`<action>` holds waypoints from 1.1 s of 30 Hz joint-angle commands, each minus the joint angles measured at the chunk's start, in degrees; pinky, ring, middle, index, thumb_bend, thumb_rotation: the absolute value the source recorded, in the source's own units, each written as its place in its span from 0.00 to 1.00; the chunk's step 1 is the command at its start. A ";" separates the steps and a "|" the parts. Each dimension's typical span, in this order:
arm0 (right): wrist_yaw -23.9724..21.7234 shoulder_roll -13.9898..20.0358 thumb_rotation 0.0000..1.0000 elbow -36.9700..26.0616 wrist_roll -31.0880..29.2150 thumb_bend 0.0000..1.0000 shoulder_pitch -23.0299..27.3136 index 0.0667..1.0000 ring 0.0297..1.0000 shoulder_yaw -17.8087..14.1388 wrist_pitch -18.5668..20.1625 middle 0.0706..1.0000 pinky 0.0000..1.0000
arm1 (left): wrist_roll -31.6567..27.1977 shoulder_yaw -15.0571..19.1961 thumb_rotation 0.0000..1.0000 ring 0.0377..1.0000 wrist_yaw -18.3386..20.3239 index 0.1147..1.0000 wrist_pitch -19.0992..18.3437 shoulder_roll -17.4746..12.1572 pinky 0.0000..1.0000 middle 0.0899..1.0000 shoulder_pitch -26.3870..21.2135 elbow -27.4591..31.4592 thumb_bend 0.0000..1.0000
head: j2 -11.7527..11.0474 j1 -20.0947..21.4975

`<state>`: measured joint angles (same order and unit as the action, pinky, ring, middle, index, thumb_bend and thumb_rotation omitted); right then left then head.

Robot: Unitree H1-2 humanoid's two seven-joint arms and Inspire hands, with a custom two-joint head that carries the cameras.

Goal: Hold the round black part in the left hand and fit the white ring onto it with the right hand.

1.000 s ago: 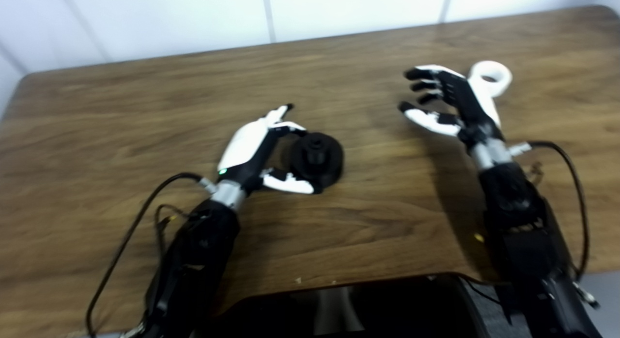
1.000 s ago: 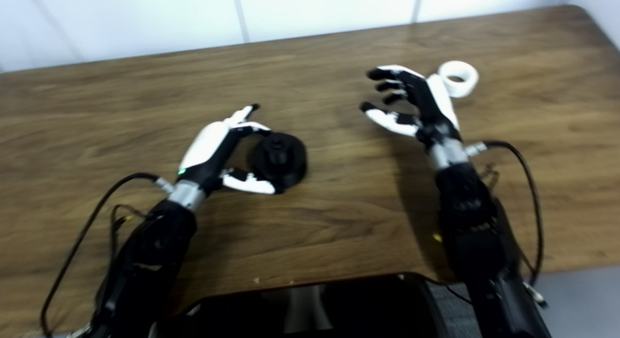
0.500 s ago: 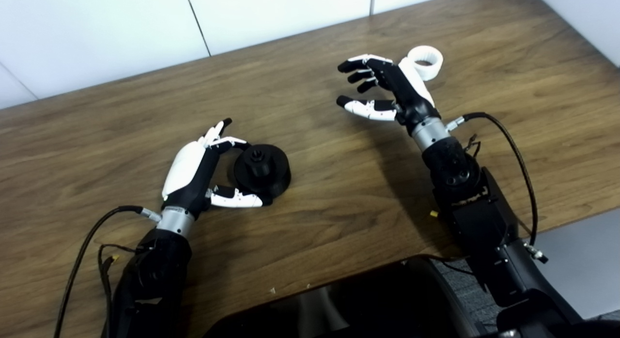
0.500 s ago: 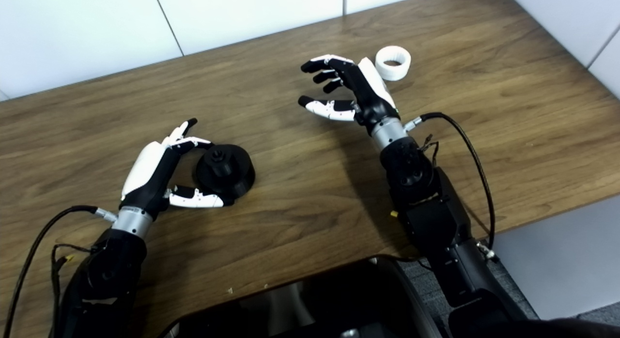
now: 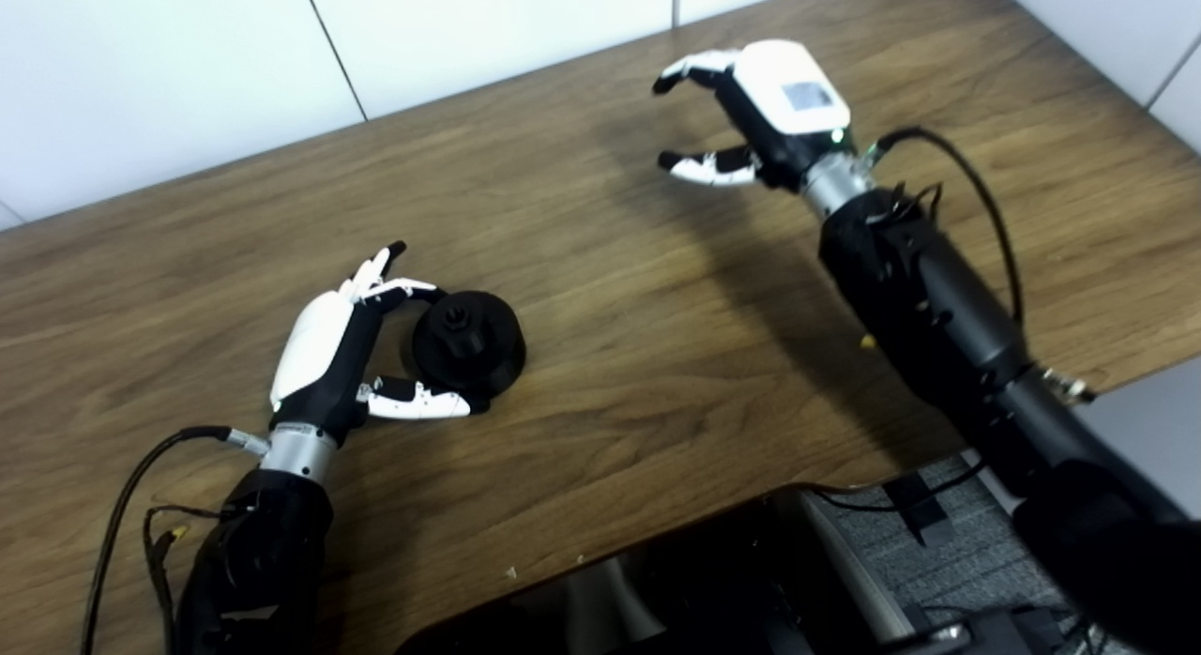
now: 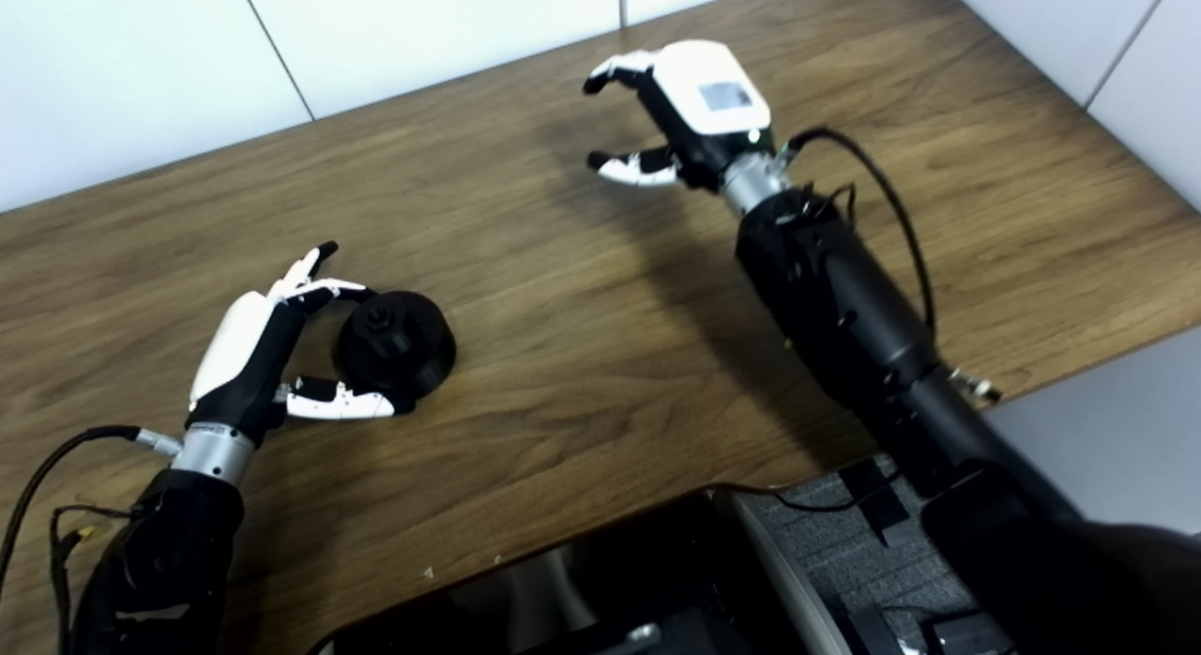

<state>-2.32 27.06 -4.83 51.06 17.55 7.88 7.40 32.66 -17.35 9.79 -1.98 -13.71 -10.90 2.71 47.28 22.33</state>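
The round black part [image 5: 468,341] rests flat on the table [image 5: 610,289], its central stub pointing up. The left hand [image 5: 342,350] lies beside it on the side nearer the arm, cupped around it: the fingers [image 5: 399,287] curve over the far rim and the thumb [image 5: 418,406] lies along the near rim, both at or close to the part's edge. Whether they press on it cannot be told; the part remains on the table surface, not lifted. Bare wood extends on the part's other side across to the right arm. The right hand [image 6: 690,106] is raised well apart, toward the table's far edge, back of the hand turned upward, fingers and thumb [image 6: 630,170] spread with a clear gap between them and nothing visible inside. The white ring is not visible in either view; the right hand covers the table beneath it. A black cable [image 5: 976,200] loops from the right wrist, another [image 5: 122,514] trails from the left forearm. A dark object [image 6: 582,589] occupies the area below the table's near edge.
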 commanded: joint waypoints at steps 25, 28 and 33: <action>-11.94 9.69 0.53 6.54 5.08 0.76 10.57 0.86 0.95 -0.41 6.70 0.86 0.99 | -0.24 1.06 0.26 1.00 -0.68 0.58 1.46 -0.82 1.00 1.00 -1.13 0.80 1.00 | -0.26 -1.97; -13.66 10.38 0.55 8.26 5.10 0.79 11.53 0.86 0.94 -0.03 7.10 0.88 0.99 | -0.46 1.25 0.26 1.00 -0.57 0.57 1.39 -0.77 1.00 1.00 -1.00 1.11 1.00 | -0.48 -2.25; -14.82 11.17 0.57 10.52 4.75 0.82 12.39 0.87 0.93 0.36 7.21 0.89 0.96 | -0.19 1.34 0.27 1.00 -0.53 0.57 1.41 -0.73 1.00 1.00 -0.97 1.37 1.00 | -0.35 -2.64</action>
<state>-17.79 36.47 6.09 55.50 27.08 8.70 13.76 32.62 -16.57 9.85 -1.73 -13.70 -10.52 2.70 46.93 19.60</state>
